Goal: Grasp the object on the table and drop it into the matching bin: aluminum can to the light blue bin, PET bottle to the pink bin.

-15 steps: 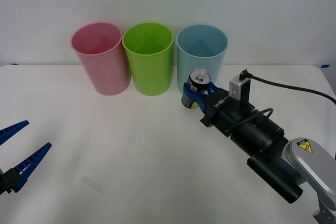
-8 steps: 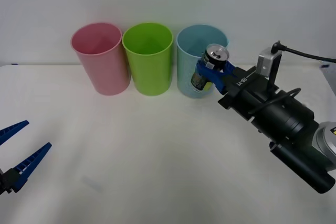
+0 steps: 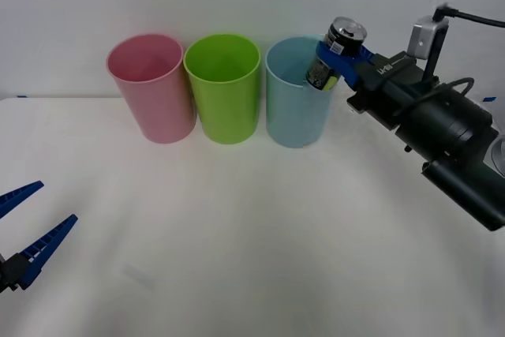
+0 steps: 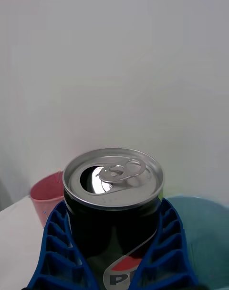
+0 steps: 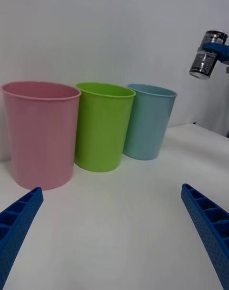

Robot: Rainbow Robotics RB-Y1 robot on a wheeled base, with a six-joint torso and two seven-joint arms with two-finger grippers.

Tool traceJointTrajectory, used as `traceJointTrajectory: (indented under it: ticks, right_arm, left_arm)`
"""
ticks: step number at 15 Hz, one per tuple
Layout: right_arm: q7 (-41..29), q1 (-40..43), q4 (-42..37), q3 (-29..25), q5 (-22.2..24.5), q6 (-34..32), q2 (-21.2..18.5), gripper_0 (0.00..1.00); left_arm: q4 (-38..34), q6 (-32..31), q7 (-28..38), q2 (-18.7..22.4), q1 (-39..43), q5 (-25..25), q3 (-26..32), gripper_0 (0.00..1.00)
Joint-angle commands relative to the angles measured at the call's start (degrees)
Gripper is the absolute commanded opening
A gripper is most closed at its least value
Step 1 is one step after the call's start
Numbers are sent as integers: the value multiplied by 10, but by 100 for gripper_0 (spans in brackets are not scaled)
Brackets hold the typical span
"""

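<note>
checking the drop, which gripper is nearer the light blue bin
Right. The right gripper holds the aluminum can just above the light blue bin, by its rim. The left gripper hangs open well above the table's left side, far away.

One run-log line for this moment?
right gripper: holds aluminum can above light blue bin rim | left gripper: open, idle

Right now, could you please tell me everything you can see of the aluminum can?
The aluminum can is small and dark, with a shiny silver lid, pull tab and opened mouth, plus white, red and yellow-green label marks. It is tilted, off the table, held by the right gripper between blue ribbed fingers, near the light blue bin's far right rim.
</note>
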Motion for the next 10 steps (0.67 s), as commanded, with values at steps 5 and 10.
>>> traceJointTrajectory:
  ticks: [5, 10]
  right_arm:
    - [8, -117, 160, 2, 40, 0, 64, 0]
    - [9, -181, 262, -11, 109, 1, 135, 0]
  left_arm:
    - [0, 0, 0, 0, 0, 0, 0, 100]
    - [0, 0, 0, 0, 0, 0, 0, 100]
